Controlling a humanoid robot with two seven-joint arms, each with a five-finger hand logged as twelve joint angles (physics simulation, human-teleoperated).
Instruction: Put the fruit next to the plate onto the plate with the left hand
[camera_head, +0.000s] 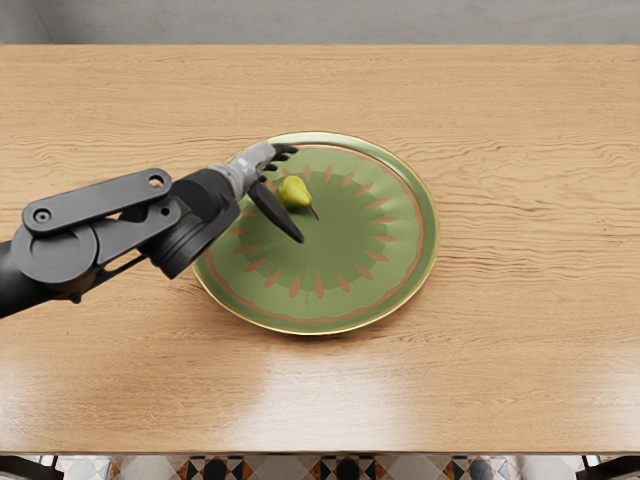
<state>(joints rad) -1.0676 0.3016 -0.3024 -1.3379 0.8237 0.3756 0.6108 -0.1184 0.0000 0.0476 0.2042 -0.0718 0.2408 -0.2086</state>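
— Wood-grained table (500, 120) is seen filling nearly the whole view. What is shown at the fingers?

— The fingers (280, 152) of the left hand (250, 180) are seen spread and loosely bent, dark-tipped, above the upper left part of the plate (370, 265). The thumb (278, 215) is stretched out away from them, down and to the right. Nothing is clasped by them.

— And where is the fruit found?

— A small yellow-green pear (292, 190) is seen lying on the plate, in the gap between the fingers and the thumb, just beside the palm. Its stem is pointed down and to the right. Whether it is touched by the hand cannot be told.

— How is the plate described?

— It is round and green, edged in gold, with a ring of orange petal marks painted around a darker centre. It is set near the middle of the table.

— What is seen further out?

— A dark grey forearm (100, 235) is brought in from the left edge, its wrist over the plate's left rim. A strip of patterned floor tiles (340, 468) is shown below the table's near edge, and a grey band (320, 20) beyond its far edge.
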